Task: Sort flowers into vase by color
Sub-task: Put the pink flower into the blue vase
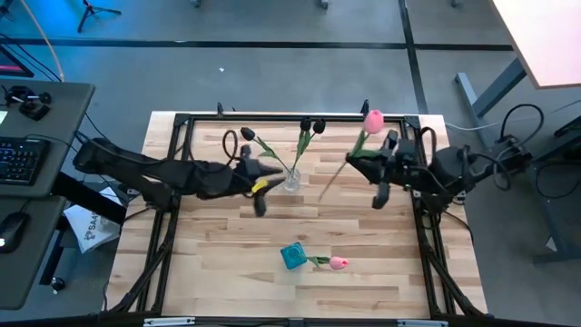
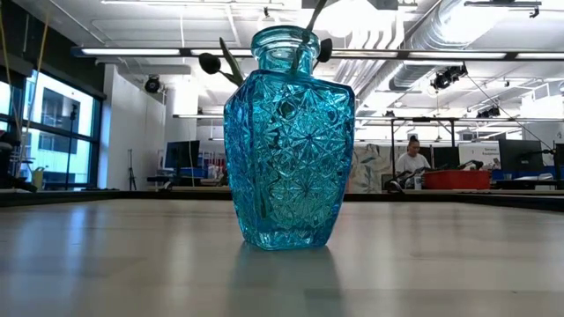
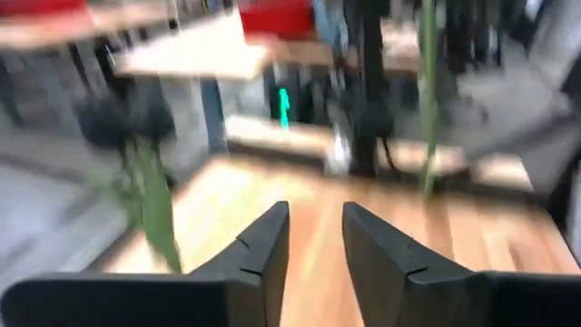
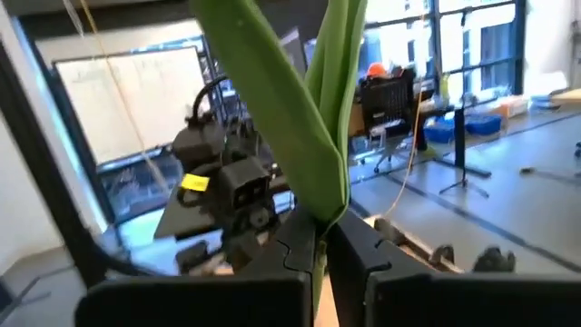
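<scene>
Wooden surface [image 1: 227,272] fills mid-frame, where the right gripper [image 1: 356,162], right of centre, pinches a pink flower [image 1: 372,119] by its stem, likely bound for the blue vase [image 1: 293,257] at lower centre, while the left gripper [image 3: 315,238] hangs narrowly parted beside the clear vase [image 1: 291,179] of dark flowers [image 1: 310,125].

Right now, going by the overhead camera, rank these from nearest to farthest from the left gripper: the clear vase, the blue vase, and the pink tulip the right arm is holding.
1. The clear vase, just beside the left gripper, toward the table's middle.
2. The blue vase, at lower centre.
3. The held pink tulip, in the right gripper just right of centre.
</scene>
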Available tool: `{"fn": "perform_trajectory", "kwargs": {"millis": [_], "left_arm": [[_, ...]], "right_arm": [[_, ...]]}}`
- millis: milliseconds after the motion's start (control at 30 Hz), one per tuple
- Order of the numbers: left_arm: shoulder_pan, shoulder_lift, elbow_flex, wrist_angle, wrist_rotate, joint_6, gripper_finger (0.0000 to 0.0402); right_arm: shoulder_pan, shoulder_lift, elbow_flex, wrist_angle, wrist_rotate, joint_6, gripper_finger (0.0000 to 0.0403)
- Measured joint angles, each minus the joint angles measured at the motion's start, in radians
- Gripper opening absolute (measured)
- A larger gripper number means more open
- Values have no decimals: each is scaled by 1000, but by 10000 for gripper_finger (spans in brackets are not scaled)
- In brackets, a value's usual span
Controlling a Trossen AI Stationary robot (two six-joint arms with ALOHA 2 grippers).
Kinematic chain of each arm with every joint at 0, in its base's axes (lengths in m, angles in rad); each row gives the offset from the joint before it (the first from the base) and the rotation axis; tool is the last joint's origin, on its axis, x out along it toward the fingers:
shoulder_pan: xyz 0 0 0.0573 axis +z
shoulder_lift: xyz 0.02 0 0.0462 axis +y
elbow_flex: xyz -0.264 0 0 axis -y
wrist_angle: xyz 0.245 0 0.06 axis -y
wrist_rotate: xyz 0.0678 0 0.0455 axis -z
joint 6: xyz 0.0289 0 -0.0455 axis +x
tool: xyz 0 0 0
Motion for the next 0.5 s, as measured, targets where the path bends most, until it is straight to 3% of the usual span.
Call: {"fn": "perform_trajectory", "kwargs": {"millis": [133, 200, 367, 500], "left_arm": [[-61, -75, -1, -284, 116, -173, 107], [-126, -106, -29, -321, 103, -233, 107], [-310, -188, -174, -238, -124, -388, 100], [-426, -226, -306, -89, -338, -514, 99]], "right_arm": [[47, -29, 0, -207, 4, 132, 4], [75, -27, -21, -297, 16, 223, 3], [122, -27, -206, -266, 23, 436, 2], [133, -20, -434, 91, -30, 506, 1]]}}
